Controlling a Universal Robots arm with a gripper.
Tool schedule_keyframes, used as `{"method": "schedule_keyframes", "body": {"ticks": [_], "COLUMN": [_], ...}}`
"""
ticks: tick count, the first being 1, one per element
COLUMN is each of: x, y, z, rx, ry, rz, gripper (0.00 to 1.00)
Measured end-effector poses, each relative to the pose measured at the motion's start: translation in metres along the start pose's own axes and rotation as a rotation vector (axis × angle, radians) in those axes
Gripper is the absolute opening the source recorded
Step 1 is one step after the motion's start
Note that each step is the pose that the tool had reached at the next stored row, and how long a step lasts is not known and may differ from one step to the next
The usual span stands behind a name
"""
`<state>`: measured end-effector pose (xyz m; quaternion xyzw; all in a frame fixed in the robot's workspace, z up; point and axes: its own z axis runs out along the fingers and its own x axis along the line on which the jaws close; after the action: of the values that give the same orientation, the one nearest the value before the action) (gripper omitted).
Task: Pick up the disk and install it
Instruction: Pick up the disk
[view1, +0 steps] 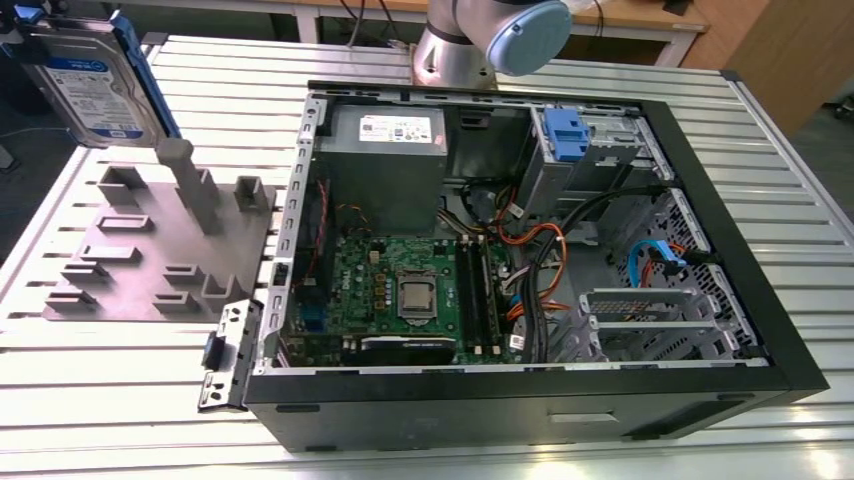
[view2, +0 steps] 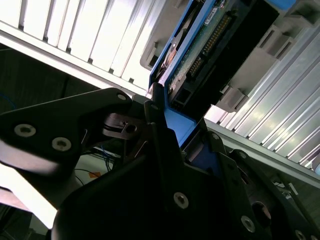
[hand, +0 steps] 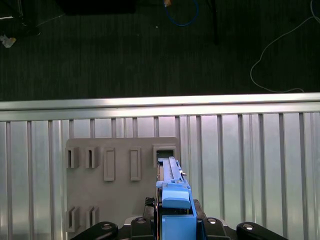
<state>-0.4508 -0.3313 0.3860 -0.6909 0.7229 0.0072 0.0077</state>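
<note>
Open black computer case (view1: 534, 415) lay on its side on the slatted aluminium table (view1: 120, 380), occupying the middle and the exterior view's right. Inside it: green motherboard (view1: 400, 290) toward the near side, grey power supply box (view1: 387, 165) at the far end, a blue plastic bracket (view1: 567, 135) in the far-right bay, and orange and black cables (view1: 534, 240) running between them. To the exterior view's left of the case sat the grey plastic fixture plate with upright posts (view1: 134, 260). The silver-grey disk in its bright blue carrier frame (view1: 91, 85) was held on edge, raised over the far end of that plate and well apart from the case, white-and-blue label facing the exterior camera. Whether it touched the tallest post could not be told. In the second wrist view the gripper (view2: 182, 132) was clamped on the disk, black fingers (view2: 157, 125) pressed against the blue frame on either side, with the drive's green circuit board exposed. The silver arm (view1: 487, 40) stood behind the case.
</note>
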Motion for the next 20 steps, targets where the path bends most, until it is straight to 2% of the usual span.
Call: {"method": "schedule_keyframes", "body": {"ticks": [10, 20], "x": [-0.0001, -0.0001], "y": [0.0000, 0.0000], "z": [-0.0046, -0.0062], "rx": [0.0000, 0.0000], "ry": [0.0000, 0.0000], "rz": [0.000, 0.000], "gripper": [0.37, 0.37]}}
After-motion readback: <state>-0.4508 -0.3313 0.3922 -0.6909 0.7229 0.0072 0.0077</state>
